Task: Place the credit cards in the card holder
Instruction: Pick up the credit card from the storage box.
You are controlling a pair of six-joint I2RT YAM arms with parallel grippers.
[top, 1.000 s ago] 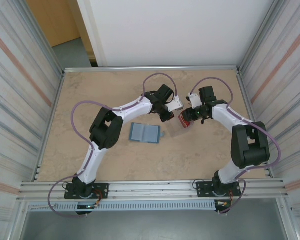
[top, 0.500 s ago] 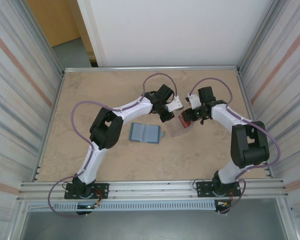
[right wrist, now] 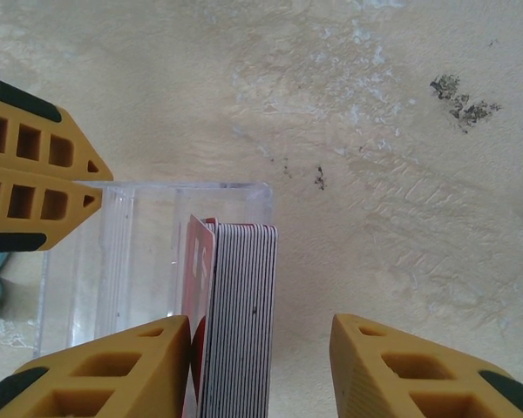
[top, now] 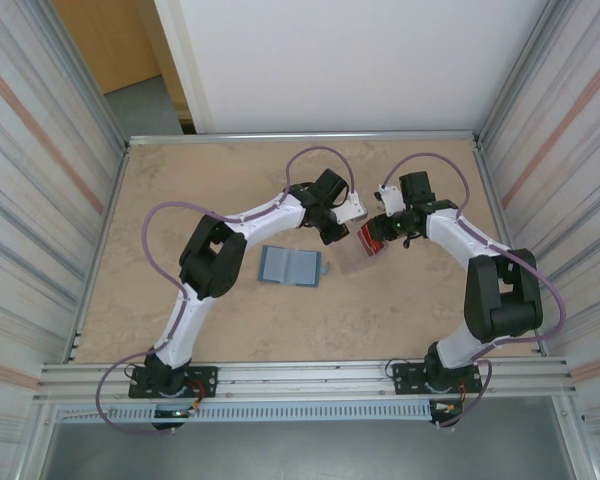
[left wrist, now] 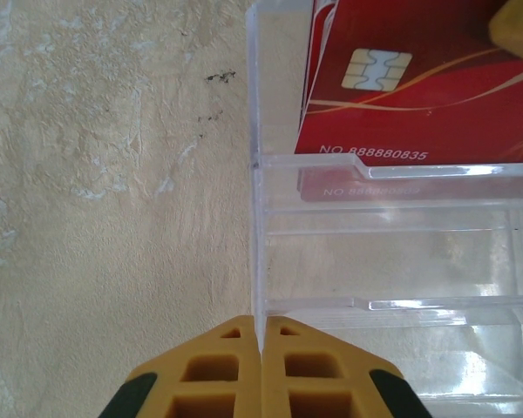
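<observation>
Top external view, contents of bench (top: 230, 190).

Item 1: card holder (top: 290, 266), teal-blue. It lies open and flat near the middle of the bench, apart from both arms.

Item 2: clear case (top: 357, 263), transparent plastic. It sits just right of the card holder, between the two arms.

Item 3: credit cards (top: 369, 241), red, a stack standing on edge in the end of the clear case farther from the arm bases. From the right wrist, one card leans a little off the stack. The chip and printed number on the front card face the left wrist camera.

Item 4: left tool (left wrist: 261, 329), yellow fingers pressed together. It pinches the thin side wall of the clear case near a corner (the wall runs straight into the seam between the fingers).

Item 5: right tool (right wrist: 260, 341), fingers spread to either side of the stack of credit cards. One finger touches the leaning card. The other stands apart from the stack, with bare bench between them.
</observation>
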